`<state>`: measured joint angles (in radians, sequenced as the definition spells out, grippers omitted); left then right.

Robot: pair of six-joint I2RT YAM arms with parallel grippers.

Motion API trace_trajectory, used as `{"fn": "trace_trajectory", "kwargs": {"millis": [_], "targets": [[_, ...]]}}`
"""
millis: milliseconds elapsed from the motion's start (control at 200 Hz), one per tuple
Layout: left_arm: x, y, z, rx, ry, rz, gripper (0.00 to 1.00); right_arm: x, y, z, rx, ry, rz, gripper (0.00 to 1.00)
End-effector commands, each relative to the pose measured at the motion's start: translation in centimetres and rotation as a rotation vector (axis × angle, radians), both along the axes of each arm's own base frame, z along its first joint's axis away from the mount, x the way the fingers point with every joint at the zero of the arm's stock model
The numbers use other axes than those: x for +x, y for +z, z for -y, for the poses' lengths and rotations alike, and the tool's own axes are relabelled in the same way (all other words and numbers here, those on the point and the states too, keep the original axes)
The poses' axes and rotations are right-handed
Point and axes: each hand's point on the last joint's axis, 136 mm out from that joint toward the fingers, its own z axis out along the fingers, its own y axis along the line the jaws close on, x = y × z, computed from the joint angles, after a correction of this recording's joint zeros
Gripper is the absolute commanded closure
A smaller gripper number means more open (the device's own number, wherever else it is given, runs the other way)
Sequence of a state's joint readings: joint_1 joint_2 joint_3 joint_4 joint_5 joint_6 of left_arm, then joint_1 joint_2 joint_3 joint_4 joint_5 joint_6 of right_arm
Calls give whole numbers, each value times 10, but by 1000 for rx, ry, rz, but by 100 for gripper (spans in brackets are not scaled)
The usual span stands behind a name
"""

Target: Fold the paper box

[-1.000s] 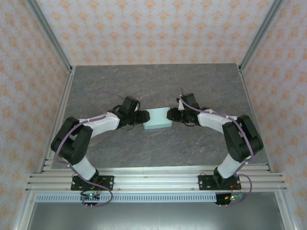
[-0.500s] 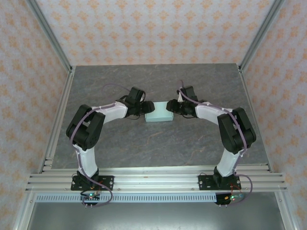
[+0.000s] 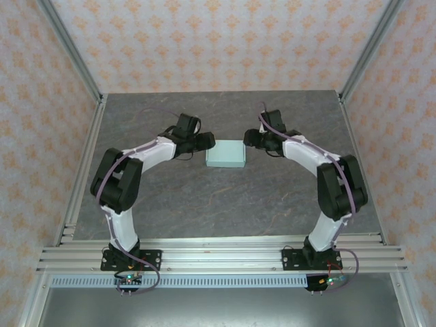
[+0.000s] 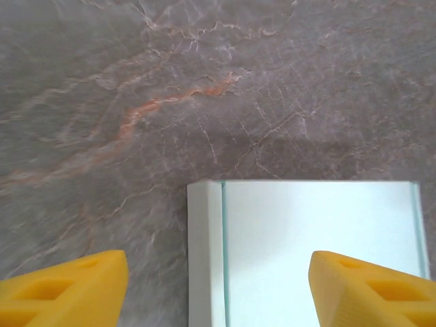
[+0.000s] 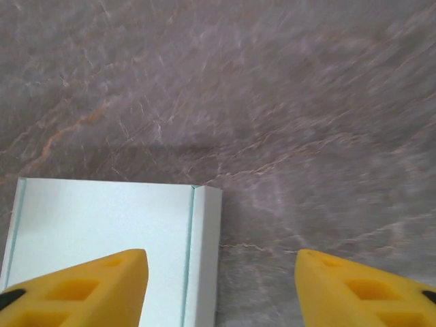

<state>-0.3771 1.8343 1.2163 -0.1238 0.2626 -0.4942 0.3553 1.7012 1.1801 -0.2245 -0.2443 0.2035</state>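
Observation:
The paper box (image 3: 225, 154) is a closed, pale mint-green rectangular box lying flat on the grey marbled table (image 3: 204, 197). My left gripper (image 3: 208, 142) hovers at the box's far left corner and my right gripper (image 3: 248, 138) at its far right corner. In the left wrist view the left gripper (image 4: 218, 289) is open, its yellow fingers (image 4: 68, 286) spread either side of the box's (image 4: 313, 238) left end. In the right wrist view the right gripper (image 5: 221, 279) is open too, straddling the box's (image 5: 102, 218) right end. Neither holds the box.
Aluminium frame rails (image 3: 82, 163) border the table on the left and right, with patterned walls behind. The arm bases sit on the front rail (image 3: 218, 257). Bare tabletop lies in front of and behind the box.
The box has slid away from the arm bases toward the far side. Both grippers have opened wider and come off the box's ends, now hovering at its far corners.

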Motion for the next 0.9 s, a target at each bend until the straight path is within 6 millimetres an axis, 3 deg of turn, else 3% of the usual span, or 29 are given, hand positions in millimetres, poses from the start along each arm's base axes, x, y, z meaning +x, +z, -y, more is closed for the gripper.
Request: {"fn": "trace_trajectory", "kwargs": {"millis": [0, 95, 175, 235, 265, 430, 681, 771, 891], "targets": [[-13, 41, -22, 80, 17, 121, 28, -13, 53, 36, -138, -56, 151, 34], [-32, 48, -39, 104, 58, 178, 26, -34, 73, 61, -201, -118, 235, 18], [-48, 56, -60, 144, 117, 241, 16, -52, 84, 89, -271, -196, 304, 0], [-58, 63, -77, 195, 157, 289, 10, -64, 85, 107, -327, -249, 338, 1], [-62, 66, -87, 225, 179, 306, 7, -72, 96, 116, -337, -277, 380, 1], [-82, 90, -128, 347, 303, 397, 0, -96, 100, 158, -453, -440, 465, 1], [-111, 111, -198, 600, 560, 429, 0, -109, 73, 198, -608, -577, 480, 1], [-110, 106, -215, 674, 583, 404, 0, -105, 61, 201, -599, -581, 499, 1], [-91, 78, -204, 723, 403, 379, 0, -98, 46, 201, -600, -573, 483, 1]]}}
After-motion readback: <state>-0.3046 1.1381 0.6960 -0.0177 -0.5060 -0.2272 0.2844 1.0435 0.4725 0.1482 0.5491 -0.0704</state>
